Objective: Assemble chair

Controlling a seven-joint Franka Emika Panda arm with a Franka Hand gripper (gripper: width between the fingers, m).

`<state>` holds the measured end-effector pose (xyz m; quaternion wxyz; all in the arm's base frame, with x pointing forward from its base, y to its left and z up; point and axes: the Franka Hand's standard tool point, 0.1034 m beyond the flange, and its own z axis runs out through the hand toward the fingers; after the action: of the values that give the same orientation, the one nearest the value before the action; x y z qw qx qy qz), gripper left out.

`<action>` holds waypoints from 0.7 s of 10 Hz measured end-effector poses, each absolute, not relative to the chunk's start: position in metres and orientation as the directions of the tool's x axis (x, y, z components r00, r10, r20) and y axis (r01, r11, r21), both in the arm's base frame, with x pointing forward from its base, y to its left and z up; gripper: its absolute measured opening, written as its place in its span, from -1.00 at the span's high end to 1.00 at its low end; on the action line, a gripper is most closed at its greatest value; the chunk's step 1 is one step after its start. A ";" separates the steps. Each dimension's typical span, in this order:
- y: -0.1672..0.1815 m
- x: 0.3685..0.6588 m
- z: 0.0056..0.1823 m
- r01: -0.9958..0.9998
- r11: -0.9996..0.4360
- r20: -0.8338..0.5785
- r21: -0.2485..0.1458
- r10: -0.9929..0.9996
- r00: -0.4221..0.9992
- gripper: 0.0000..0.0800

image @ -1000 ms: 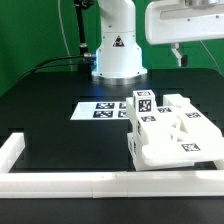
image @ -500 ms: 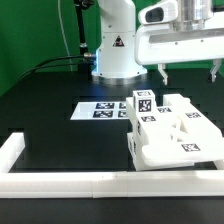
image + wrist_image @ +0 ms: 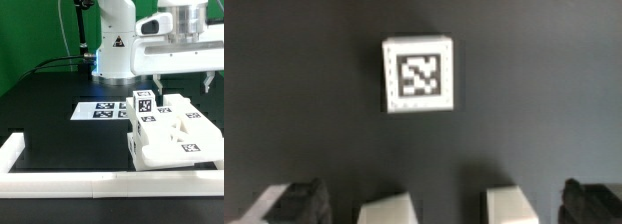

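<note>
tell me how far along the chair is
Looks done: several white chair pieces sit grouped together by the border rail, though whether they are joined cannot be told. In hand: nothing; the claw hangs open and empty above them. Left: grasping any part; the wrist view shows one tagged piece below the fingers.

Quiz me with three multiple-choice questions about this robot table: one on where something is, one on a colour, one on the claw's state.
1. Where do the chair pieces sit in the exterior view?
A. right
B. left
C. behind the robot base

2. What colour is the table?
A. white
B. black
C. red

3. What is the gripper doing?
A. clamping a leg
B. resting on the marker board
C. hanging open, holding nothing

Answers: 1 A, the white cluster lies on that side; 2 B, the surface is dark; 3 C, fingers spread apart above the pieces.
</note>
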<state>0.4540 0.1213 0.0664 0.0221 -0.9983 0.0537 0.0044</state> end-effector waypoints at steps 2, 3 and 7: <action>0.119 0.448 0.047 -0.103 -0.994 0.001 -0.023 -0.104 0.995 -0.62; 0.119 0.445 0.037 -0.101 -0.995 -0.006 -0.012 -0.101 0.995 -0.62; 0.111 0.438 0.012 -0.096 -0.995 -0.001 0.021 -0.096 0.995 -0.62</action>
<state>0.4381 0.1114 0.0119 -0.0103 -0.9988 0.0482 0.0008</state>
